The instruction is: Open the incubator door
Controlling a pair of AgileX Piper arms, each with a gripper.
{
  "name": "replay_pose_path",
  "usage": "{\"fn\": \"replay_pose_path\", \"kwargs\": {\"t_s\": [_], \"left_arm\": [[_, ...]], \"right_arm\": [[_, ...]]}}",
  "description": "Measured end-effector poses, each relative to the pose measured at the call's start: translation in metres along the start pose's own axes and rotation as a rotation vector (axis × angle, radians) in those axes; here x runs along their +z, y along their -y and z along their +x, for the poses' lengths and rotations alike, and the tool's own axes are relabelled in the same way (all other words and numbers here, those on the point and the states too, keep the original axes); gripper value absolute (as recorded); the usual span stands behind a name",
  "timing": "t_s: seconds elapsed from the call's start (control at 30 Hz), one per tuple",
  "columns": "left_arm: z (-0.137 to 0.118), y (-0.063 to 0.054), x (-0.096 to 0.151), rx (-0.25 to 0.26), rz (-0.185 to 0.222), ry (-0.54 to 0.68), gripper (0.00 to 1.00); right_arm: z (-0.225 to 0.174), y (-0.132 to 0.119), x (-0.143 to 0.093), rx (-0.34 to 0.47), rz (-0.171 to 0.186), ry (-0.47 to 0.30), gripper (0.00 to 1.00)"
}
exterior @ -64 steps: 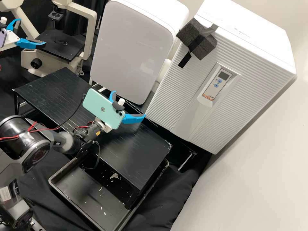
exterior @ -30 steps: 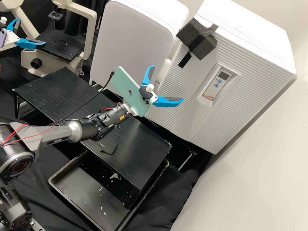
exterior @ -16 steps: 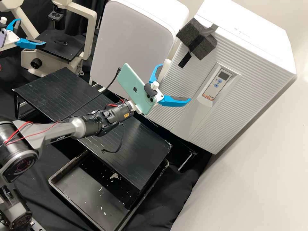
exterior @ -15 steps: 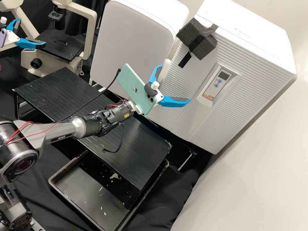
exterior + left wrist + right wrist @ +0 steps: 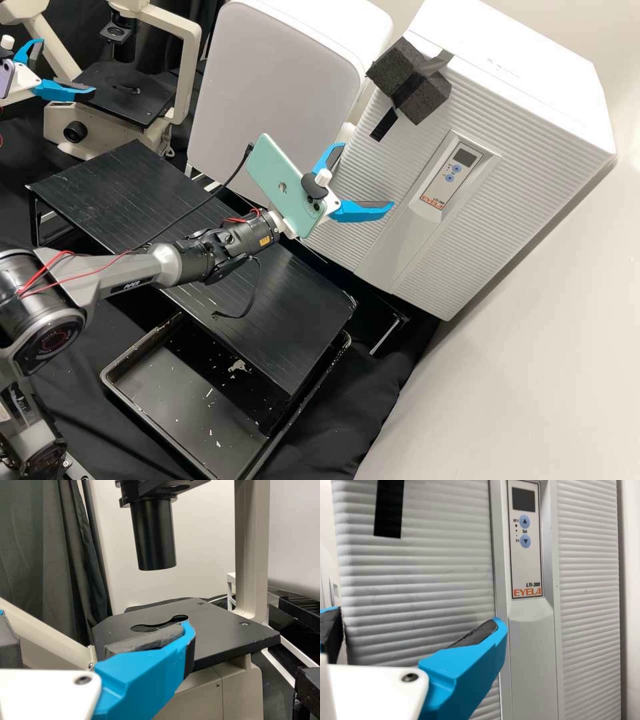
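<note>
I'm standing in the rm, looking at the incubator (image 5: 520, 67), which is sitting by the wall (image 5: 567, 367). Its ribbed door (image 5: 400, 167) is staying flush w/ the body, so it's looking closed. The ctrl panel (image 5: 435, 190) is showing on the door w/ 2 blue btns (image 5: 457, 169). Dark foam (image 5: 397, 70) is sticking out at the door's top corner, w/ blk tape (image 5: 384, 125) running down from it.

The R pincer (image 5: 367, 175) is hovering in front of the incubator door, below the foam; its 2 blue fingers are spreading wide, w/ nothing sitting btwn them. In its wrist view one finger (image 5: 470, 665) is overlapping the door nr the panel's strip; I'm not able to tell if it's touching. A mint phone (image 5: 283, 187) is riding on that pincer, w/ a blk cable (image 5: 213, 191) trailing off it.

The L pincer (image 5: 68, 67) is waiting well apart from the incubator, nr the microscope (image 5: 193, 73), its fingers also spreading wide & gripping nothing. A purple phone (image 5: 5, 79) is riding on it.

A white cabinet (image 5: 267, 100) is standing beside the incubator, btwn it & the microscope. The blk table (image 5: 287, 307) is standing in front of the incubator; a blk tray (image 5: 180, 400) is lying farther out from the incubator, partly under the table, w/ pale flecks dotting it.
</note>
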Motion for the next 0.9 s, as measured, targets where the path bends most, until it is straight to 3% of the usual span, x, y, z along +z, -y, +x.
{"fn": "replay_pose_path", "kwargs": {"t_s": [0.9], "left_arm": [[0.0, 0.0, 0.0, 0.0, 0.0, 0.0, 1.0]], "right_arm": [[-0.0012, 0.0014, -0.0068, -0.017, -0.034, 0.01, 0.0]]}}
